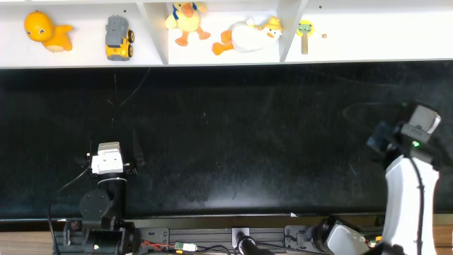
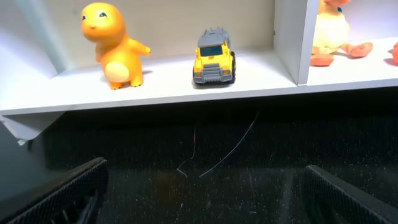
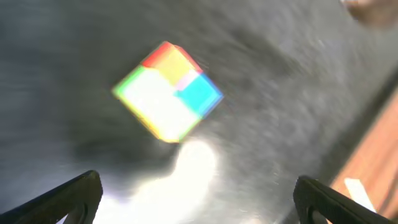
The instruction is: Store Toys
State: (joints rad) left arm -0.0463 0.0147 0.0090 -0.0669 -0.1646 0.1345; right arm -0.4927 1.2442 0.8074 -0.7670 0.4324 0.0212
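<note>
We log the right gripper (image 3: 198,188) spread wide, holding nothing; the multicoloured cube (image 3: 168,91) lies just ahead on the black tabletop (image 3: 298,93). Left gripper (image 2: 205,167) likewise agape, facing the white shelf (image 2: 161,93) with the orange figure (image 2: 114,45) and yellow truck (image 2: 214,57).

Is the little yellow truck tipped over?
No, the truck stands on its wheels on the shelf, beside the orange toy.
</note>
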